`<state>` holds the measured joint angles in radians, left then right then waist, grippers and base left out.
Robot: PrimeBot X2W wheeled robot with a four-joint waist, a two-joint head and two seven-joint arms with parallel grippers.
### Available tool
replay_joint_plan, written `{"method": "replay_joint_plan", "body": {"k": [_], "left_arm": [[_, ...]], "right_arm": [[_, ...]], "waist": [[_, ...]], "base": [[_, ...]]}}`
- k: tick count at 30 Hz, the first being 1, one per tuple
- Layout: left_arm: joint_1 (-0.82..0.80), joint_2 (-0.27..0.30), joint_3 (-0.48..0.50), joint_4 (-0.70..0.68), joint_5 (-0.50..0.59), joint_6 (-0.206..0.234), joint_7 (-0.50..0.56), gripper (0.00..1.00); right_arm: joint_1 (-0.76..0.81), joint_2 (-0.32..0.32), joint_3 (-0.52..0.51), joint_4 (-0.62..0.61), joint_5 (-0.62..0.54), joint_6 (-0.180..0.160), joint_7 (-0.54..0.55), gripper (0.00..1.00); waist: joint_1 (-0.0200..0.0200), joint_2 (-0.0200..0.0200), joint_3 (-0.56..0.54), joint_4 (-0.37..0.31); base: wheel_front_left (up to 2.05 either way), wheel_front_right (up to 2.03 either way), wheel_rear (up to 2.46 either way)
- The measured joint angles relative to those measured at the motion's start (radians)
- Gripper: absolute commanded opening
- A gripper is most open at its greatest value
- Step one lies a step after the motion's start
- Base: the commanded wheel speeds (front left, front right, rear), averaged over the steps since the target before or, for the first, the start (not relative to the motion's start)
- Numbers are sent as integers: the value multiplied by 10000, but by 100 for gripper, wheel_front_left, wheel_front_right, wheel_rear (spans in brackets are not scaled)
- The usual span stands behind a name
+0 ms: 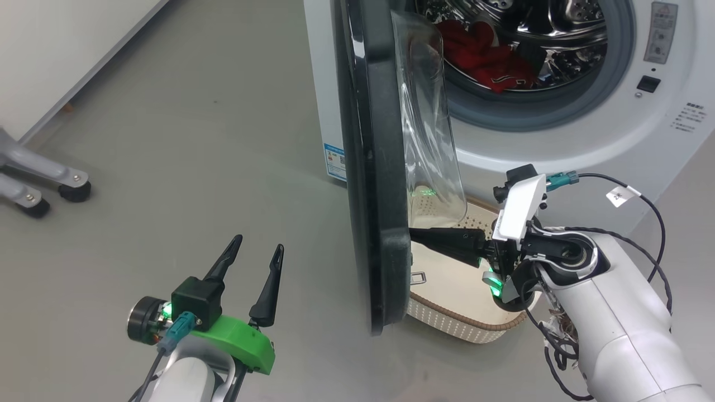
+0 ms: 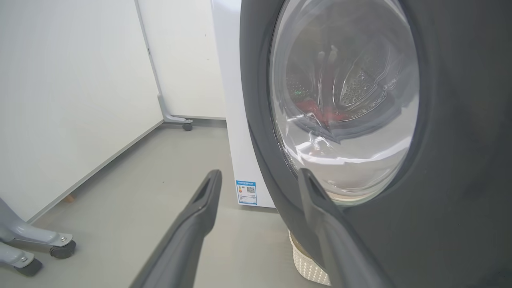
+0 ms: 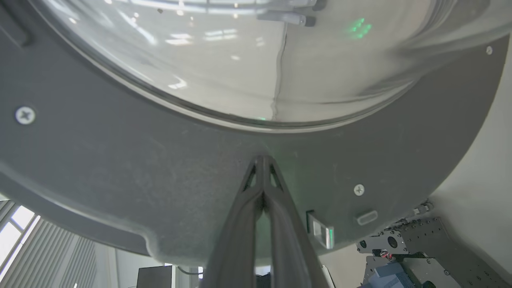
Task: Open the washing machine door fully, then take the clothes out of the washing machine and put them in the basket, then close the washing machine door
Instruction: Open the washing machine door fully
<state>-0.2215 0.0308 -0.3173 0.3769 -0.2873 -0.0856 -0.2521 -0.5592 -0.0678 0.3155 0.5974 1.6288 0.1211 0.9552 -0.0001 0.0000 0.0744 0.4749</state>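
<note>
**Door swung out, red clothes in the drum**

The washing machine door (image 1: 380, 167) is a large round panel, glossy black on its outer face and matt dark grey inside. A clear glass bowl (image 1: 433, 128) bulges from its centre towards the machine. It stands swung out from the front of the washing machine (image 1: 564, 151), nearly edge-on in the head view.

Behind it the mouth is uncovered: a grey rubber gasket (image 1: 558, 109) rings a shiny perforated steel drum (image 1: 564, 28). The clothes (image 1: 483, 56) lie inside it, a red heap with some white and dark trim. A small blue label sticker (image 1: 334, 162) sits low on the machine's white side.

The cream basket (image 1: 463, 326), with perforated sides and a brown woven rim, stands on the grey floor (image 1: 184, 139) before the machine, partly hidden by the door's lower edge.

The right tool (image 1: 416, 235) is closed on nothing, above the basket. Its tips meet the door's inner face just below the bowl.

The left tool (image 1: 259, 242) has its fingers spread and empty on the door's outer side. Grey wheeled legs (image 1: 61, 178) stand at the far left.
</note>
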Motion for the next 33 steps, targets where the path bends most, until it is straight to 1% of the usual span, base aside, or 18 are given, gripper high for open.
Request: {"method": "replay_joint_plan", "body": {"k": [5, 6, 10, 18, 26, 33], "left_arm": [[17, 10, -10, 0, 0, 0, 0, 100], [23, 12, 0, -2, 0, 0, 0, 100], [112, 23, 31, -15, 0, 0, 0, 100], [159, 23, 44, -27, 2, 0, 0, 100], [162, 23, 84, -27, 71, 0, 0, 100], [177, 23, 186, -27, 73, 2, 0, 100]], "right_arm": [[159, -2, 447, -169, 412, 0, -117, 0], [170, -2, 708, -263, 604, 0, -186, 0], [172, 23, 1233, -474, 951, 0, -295, 0], [174, 12, 1762, -663, 1225, 2, -681, 0], [174, 17, 1965, -656, 1237, 2, -1070, 0], [290, 48, 1718, -633, 1233, 2, -1532, 0]], "waist": [[0, 0, -75, 206], [0, 0, -100, 279], [0, 0, -137, 354], [0, 1, -136, 477], [0, 0, -148, 537], [0, 0, -198, 486]], "base": [[0, 0, 0], [0, 0, 0], [0, 0, 0], [0, 0, 0], [0, 0, 0], [0, 0, 0]]}}
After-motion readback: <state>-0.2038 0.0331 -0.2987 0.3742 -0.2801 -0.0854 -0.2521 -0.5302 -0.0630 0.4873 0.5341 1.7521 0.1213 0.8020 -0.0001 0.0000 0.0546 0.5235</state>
